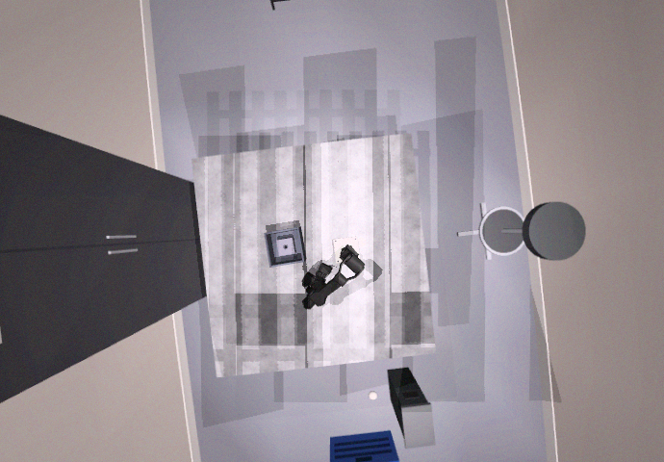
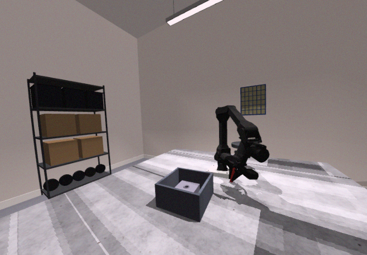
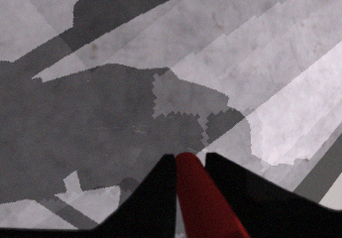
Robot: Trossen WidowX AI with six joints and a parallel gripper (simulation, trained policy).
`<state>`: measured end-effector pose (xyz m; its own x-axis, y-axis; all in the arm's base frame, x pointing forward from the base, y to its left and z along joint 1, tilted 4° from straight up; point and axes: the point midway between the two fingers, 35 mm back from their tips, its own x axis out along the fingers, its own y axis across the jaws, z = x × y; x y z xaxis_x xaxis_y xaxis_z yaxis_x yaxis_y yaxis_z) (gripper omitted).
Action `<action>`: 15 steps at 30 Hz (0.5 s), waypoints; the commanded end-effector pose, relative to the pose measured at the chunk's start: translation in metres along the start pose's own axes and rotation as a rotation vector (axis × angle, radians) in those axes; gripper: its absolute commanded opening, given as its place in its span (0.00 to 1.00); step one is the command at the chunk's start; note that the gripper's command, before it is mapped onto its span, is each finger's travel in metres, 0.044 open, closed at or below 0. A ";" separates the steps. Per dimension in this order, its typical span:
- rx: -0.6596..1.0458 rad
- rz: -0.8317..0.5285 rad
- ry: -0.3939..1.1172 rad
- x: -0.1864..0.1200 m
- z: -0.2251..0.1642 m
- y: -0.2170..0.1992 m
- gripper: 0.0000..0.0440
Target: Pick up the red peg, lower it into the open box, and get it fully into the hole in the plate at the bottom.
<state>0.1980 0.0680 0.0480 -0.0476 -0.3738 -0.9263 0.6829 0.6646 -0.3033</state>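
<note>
My gripper (image 2: pixel 232 178) (image 3: pixel 188 163) is shut on the red peg (image 2: pixel 232 174) (image 3: pixel 200 198). In the exterior view the peg leans a little, its lower end just above the table, right of the box. In the wrist view the peg runs down between the two black fingertips. The open dark blue-grey box (image 1: pixel 268 253) (image 2: pixel 176 203) stands apart from the gripper, left of the arm. Inside, the pale plate (image 1: pixel 285 240) (image 2: pixel 180 185) shows its round hole (image 1: pixel 285 246) (image 2: pixel 186 186), with nothing in it. In the top view the arm hides the peg.
The arm's white base plate (image 1: pixel 338 243) (image 2: pixel 209 171) sits on the striped grey table (image 1: pixel 354 185) (image 2: pixel 123 222), behind the held peg in the exterior view. The right box wall rises between the peg and the plate. A shelf rack (image 2: pixel 106 141) and a stool (image 1: pixel 554 230) stand off the table.
</note>
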 end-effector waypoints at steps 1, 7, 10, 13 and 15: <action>0.010 0.013 -0.038 -0.018 0.015 -0.004 0.00; 0.065 0.031 -0.085 -0.043 0.040 -0.012 0.00; 0.105 0.035 -0.102 -0.049 0.053 -0.017 0.00; 0.151 0.039 -0.118 -0.052 0.067 -0.021 0.00; 0.181 0.044 -0.127 -0.054 0.076 -0.023 0.00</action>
<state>0.2324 0.0330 0.1134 0.0527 -0.4226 -0.9048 0.7805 0.5826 -0.2266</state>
